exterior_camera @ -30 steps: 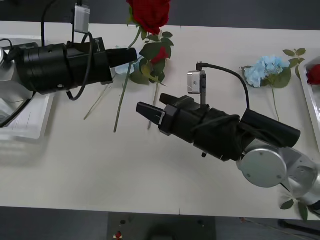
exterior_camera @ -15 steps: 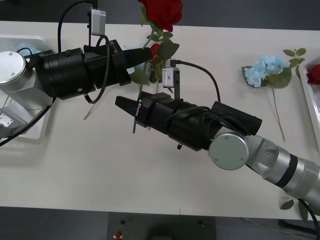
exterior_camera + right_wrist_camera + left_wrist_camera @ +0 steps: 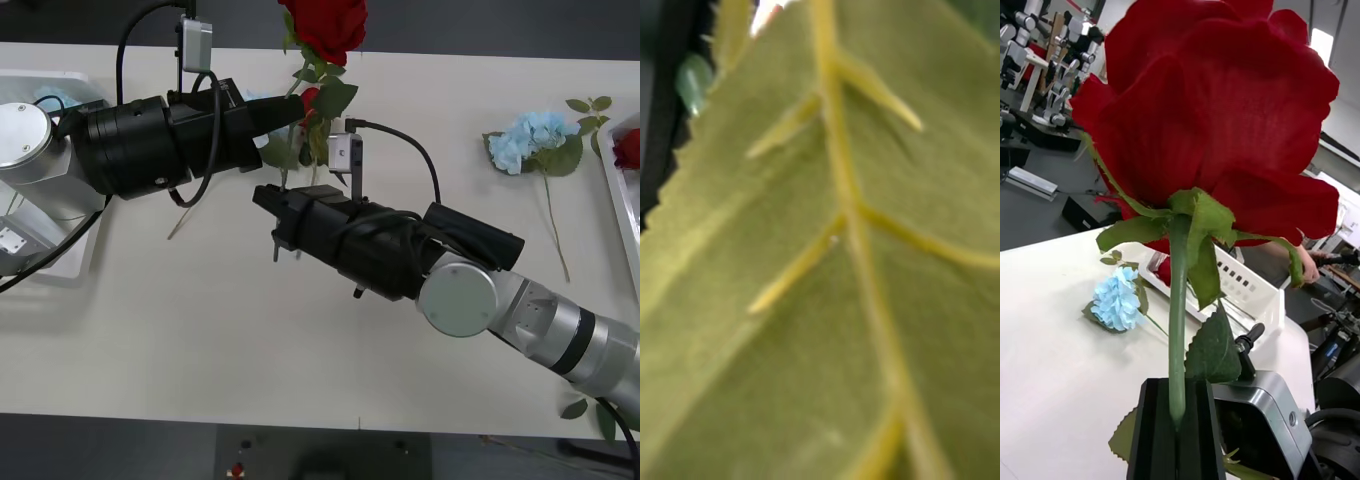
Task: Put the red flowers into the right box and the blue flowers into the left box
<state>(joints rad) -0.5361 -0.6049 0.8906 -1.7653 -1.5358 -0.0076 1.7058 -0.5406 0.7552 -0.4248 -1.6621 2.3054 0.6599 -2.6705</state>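
red rose (image 3: 1217,112) | deep-red bloom, green stem | clamped in left gripper (image 3: 1178,420)

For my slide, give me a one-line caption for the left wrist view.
Left gripper shut on an upright red rose stem, a blue hydrangea lying on the white table behind.

No legible text, labels, brand marks, numbers or signs anywhere in the present views.
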